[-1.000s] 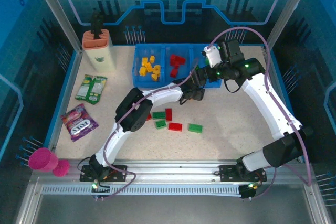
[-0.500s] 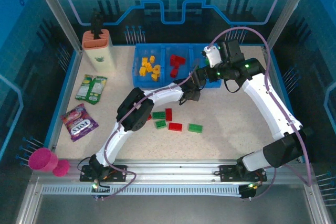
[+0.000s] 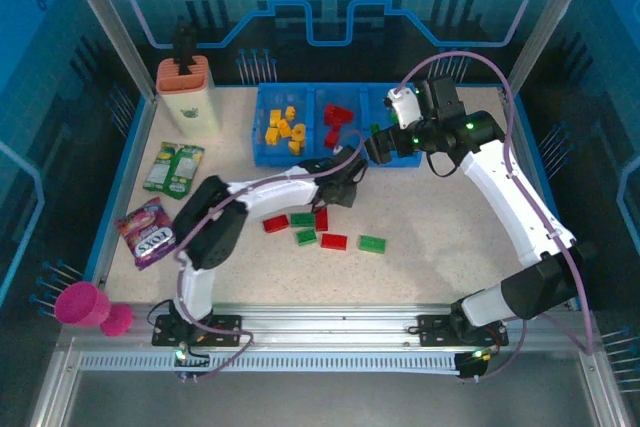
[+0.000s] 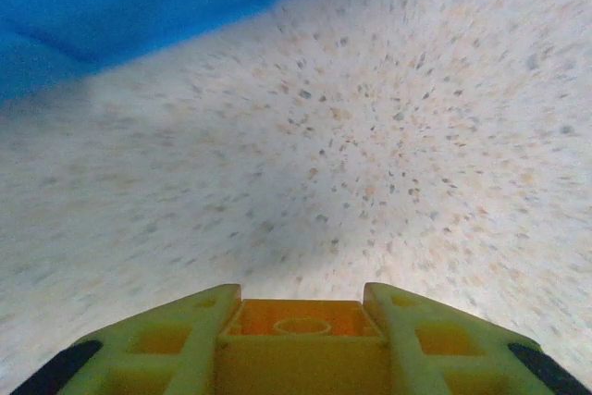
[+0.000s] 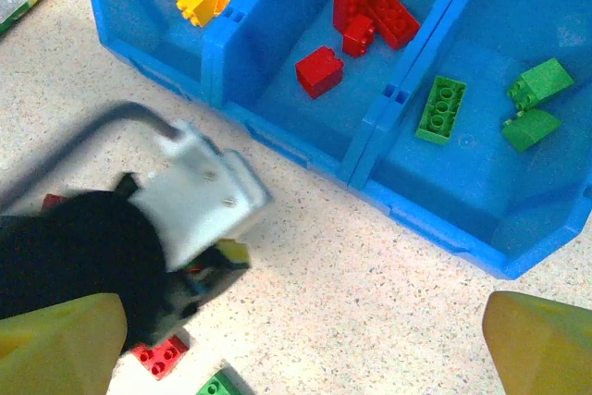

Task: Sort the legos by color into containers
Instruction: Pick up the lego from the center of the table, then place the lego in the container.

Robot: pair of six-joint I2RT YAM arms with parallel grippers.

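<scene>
1. Locate one blue tray (image 5: 277, 131) at the far side of the table (image 3: 430, 257). It has three compartments in a row.
2. Count the sorted pieces from the right wrist view. There are four red legos (image 5: 319, 71) in the middle compartment and three green legos (image 5: 441, 108) in the right compartment.
3. Check the left compartment from above. The yellow legos (image 3: 283, 129) lie in a tight cluster of about six; you cannot tell the exact number.
4. Count the loose pieces on the table in front of the tray: three loose red legos (image 3: 334, 241) and three loose green legos (image 3: 372, 243).
5. Note one yellow-orange lego (image 4: 301, 332) pinched between the fingers of the left gripper (image 4: 301, 307). It is held above bare table, near the tray's near wall.
6. Left arm pose: the elbow is folded at the left. The forearm reaches right and away, with the wrist just in front of the middle compartment.
7. Right arm pose: the arm arches from its base away and leftward, with the wrist above the right compartment. The right gripper (image 5: 301, 307) has its fingers spread wide and holds nothing.
8. At the left stand one green packet (image 3: 172, 169), one purple packet (image 3: 150, 232), one cream-and-orange holder (image 3: 188, 95) and one pink cup (image 3: 82, 304).
</scene>
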